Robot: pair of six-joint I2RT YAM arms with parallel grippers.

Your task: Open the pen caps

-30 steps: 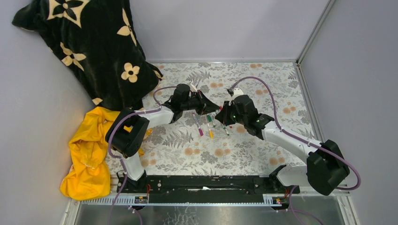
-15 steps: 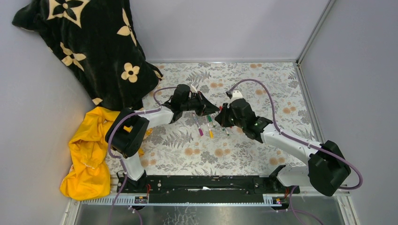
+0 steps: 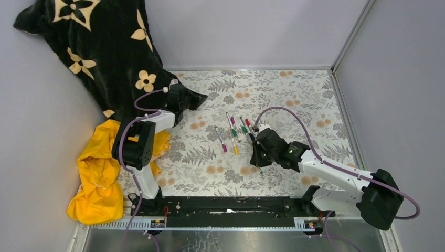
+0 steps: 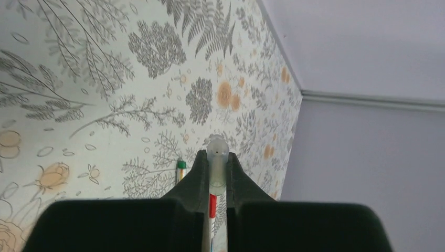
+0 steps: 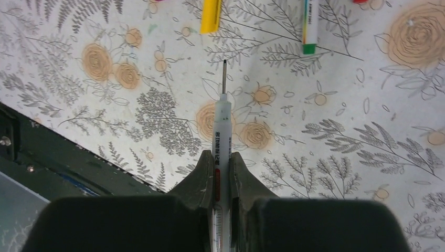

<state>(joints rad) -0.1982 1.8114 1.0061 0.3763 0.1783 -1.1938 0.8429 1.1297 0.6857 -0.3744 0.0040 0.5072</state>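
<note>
My right gripper [image 3: 257, 156] is shut on a pen [image 5: 222, 126] with a white barrel; its thin dark tip [image 5: 224, 68] is bare and points over the table. My left gripper [image 3: 198, 98] is at the back left, shut on a small translucent pen cap [image 4: 216, 157] held at its fingertips [image 4: 199, 173]. Several capped pens [image 3: 234, 137] lie side by side mid-table with magenta, green, yellow and red ends. The right wrist view shows a yellow end [image 5: 211, 16] and a green end [image 5: 309, 31]. The left wrist view shows a green end [image 4: 181, 165].
A black blanket with cream flowers [image 3: 105, 52] lies at the back left, right by the left gripper. A yellow cloth [image 3: 99, 173] lies at the left edge. Grey walls [image 3: 399, 79] close in the floral table [image 3: 294, 94]. The black base rail [image 3: 225, 206] runs along the near edge.
The two grippers were together above the pens. They have pulled apart: the left went back-left with the cap, the right came nearer with the uncapped pen.
</note>
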